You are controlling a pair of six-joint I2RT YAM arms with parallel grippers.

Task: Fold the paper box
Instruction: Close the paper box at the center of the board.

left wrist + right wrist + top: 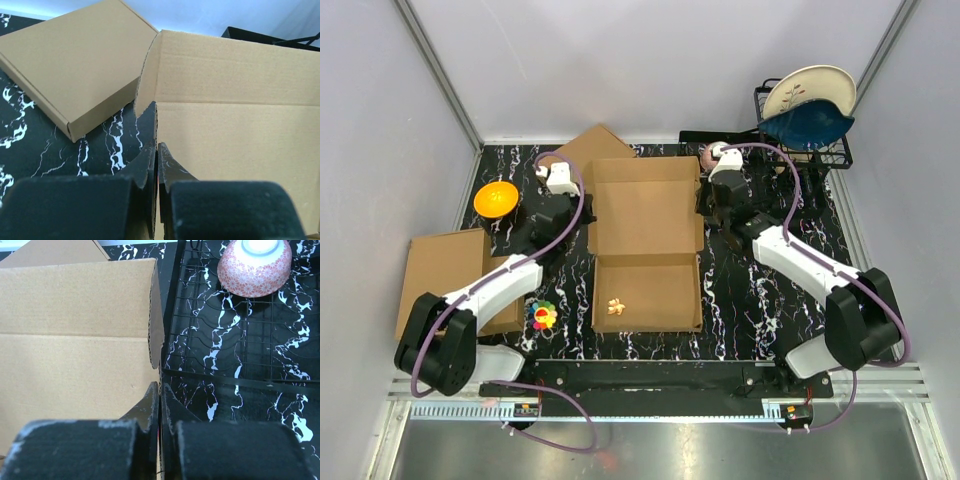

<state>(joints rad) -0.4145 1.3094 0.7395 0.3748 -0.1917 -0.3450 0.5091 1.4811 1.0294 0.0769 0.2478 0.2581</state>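
The paper box (645,215) lies open in the middle of the table, brown corrugated cardboard with its lid panel toward the back and its tray toward the front. My left gripper (584,214) is at the box's left edge. In the left wrist view that gripper (157,147) is shut on the upright left side flap (148,107), whose corrugated edge runs between the fingers. My right gripper (704,205) is at the right edge. In the right wrist view it (160,390) is shut on the right side flap (156,325) of the box (75,340).
A smaller closed cardboard box (590,148) lies behind the left gripper, also (75,65). A tan slab (445,280) and an orange bowl (496,198) sit at left. A dish rack (805,140) with plates stands back right, with a pink bowl (255,265) near it. A colourful toy (543,316) lies front left.
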